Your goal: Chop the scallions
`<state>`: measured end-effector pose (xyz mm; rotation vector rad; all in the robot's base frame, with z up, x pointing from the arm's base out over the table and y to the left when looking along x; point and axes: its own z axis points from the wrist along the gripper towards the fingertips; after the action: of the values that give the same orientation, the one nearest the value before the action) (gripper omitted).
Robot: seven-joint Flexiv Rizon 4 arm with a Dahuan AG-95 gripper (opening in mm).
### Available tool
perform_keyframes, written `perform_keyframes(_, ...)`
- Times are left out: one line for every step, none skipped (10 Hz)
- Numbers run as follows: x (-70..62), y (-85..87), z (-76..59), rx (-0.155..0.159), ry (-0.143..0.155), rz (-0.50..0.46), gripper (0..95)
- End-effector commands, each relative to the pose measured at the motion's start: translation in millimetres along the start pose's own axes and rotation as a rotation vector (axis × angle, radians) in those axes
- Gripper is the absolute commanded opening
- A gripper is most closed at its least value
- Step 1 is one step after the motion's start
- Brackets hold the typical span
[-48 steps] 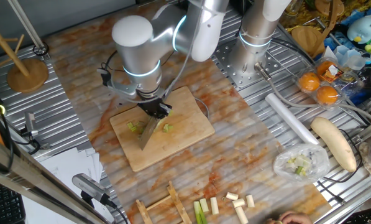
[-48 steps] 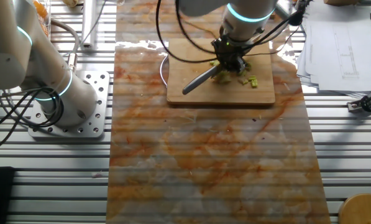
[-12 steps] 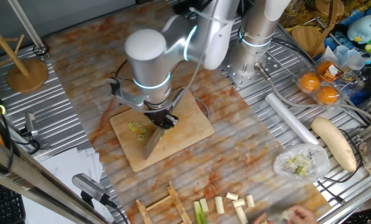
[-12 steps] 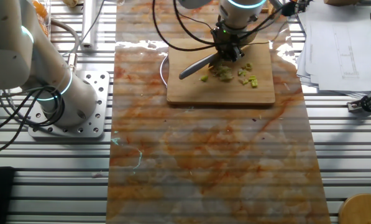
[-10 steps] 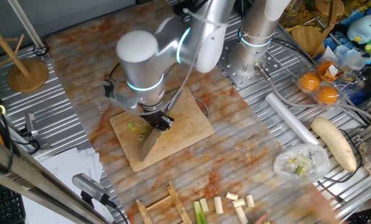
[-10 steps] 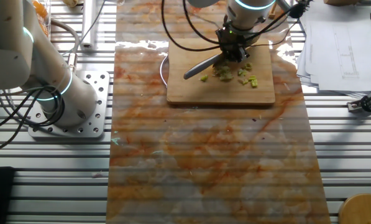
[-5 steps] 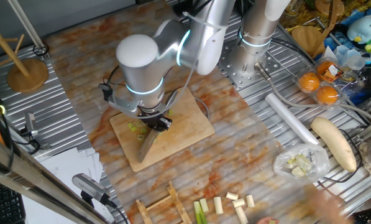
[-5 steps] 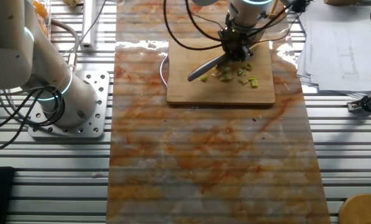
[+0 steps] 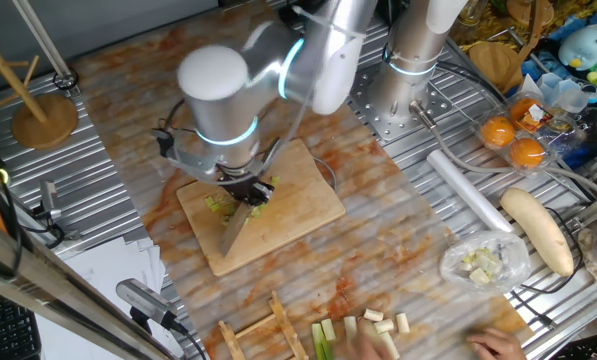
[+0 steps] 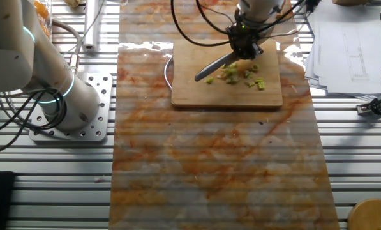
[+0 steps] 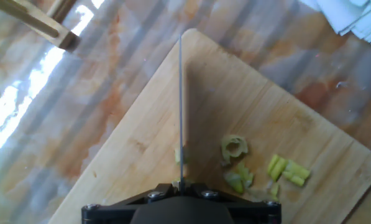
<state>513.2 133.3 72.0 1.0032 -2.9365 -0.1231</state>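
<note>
Over the middle of the wooden cutting board (image 9: 278,215), the gripper (image 9: 246,187) is clamped on a knife (image 10: 217,65) whose blade slants down to the wood. Chopped scallions (image 10: 241,75) lie scattered on the board just beside the blade, toward the board's short edge nearest the papers (image 10: 350,38). Uncut scallion stalks (image 9: 363,330) rest on the marbled mat (image 10: 209,166) near its edge, well apart from the board.

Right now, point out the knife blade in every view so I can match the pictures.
One fixed view: knife blade slants down-left below the claw.
The other fixed view: knife blade, left of the claw.
Hand view: knife blade, thin vertical line at centre.
Shared landmark: wooden board.
</note>
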Motion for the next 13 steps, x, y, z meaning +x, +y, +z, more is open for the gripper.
perform_keyframes(-7.5, -5.7, 1.3, 0.011, 0.000, -0.004, 0.0)
perform_keyframes(-14.9, -15.5, 2.5, 0.021, -0.005, -0.019, 0.0)
perform_keyframes(-19.1, -20.1, 3.5, 0.027, -0.006, -0.024, 0.0)
perform_keyframes(-23.9, -25.5, 5.9, 0.026, -0.008, -0.022, 0.0)
perform_keyframes(-25.9, -28.5, 9.1, 0.029, -0.012, -0.022, 0.0)
perform_keyframes(-27.1, -30.3, 13.0, 0.034, -0.016, -0.023, 0.0)
perform_keyframes(-27.7, -32.0, 16.6, 0.037, -0.022, -0.023, 0.0)
perform_keyframes(-28.8, -33.8, 20.8, 0.043, -0.029, -0.021, 0.0)
perform_keyframes(-30.2, -35.4, 23.6, 0.048, -0.031, -0.021, 0.0)
perform_keyframes(-31.1, -37.3, 28.8, 0.054, -0.042, -0.023, 0.0)
perform_keyframes(-32.2, -39.3, 35.5, 0.059, -0.051, -0.025, 0.0)
perform_keyframes(-33.4, -40.0, 38.7, 0.057, -0.050, -0.020, 0.0)
perform_keyframes(-32.2, -39.0, 34.3, 0.040, -0.032, -0.014, 0.0)
